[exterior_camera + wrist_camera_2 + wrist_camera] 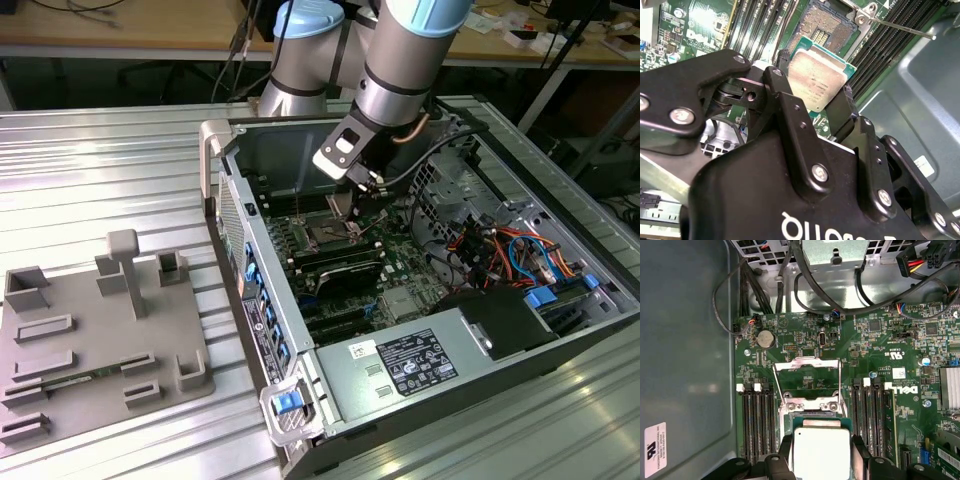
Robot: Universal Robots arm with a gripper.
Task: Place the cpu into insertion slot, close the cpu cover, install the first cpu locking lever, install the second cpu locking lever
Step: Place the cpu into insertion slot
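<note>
My gripper (pixel 815 79) is clamped on the cpu (pixel 821 452), pinching two opposite edges, held close over the bare insertion slot (pixel 827 27); the cpu cover (pixel 807 362) lies flipped open. Light, stiff, fragile, I judge: edges are the only safe hold, and gently

One cpu (pixel 816 82), one insertion slot (pixel 827 25), one cpu cover (pixel 807 362), one gripper (pixel 815 76)

Matt brushed-metal cpu (pixel 821 452), glossy-black gripper (pixel 812 107)
</note>
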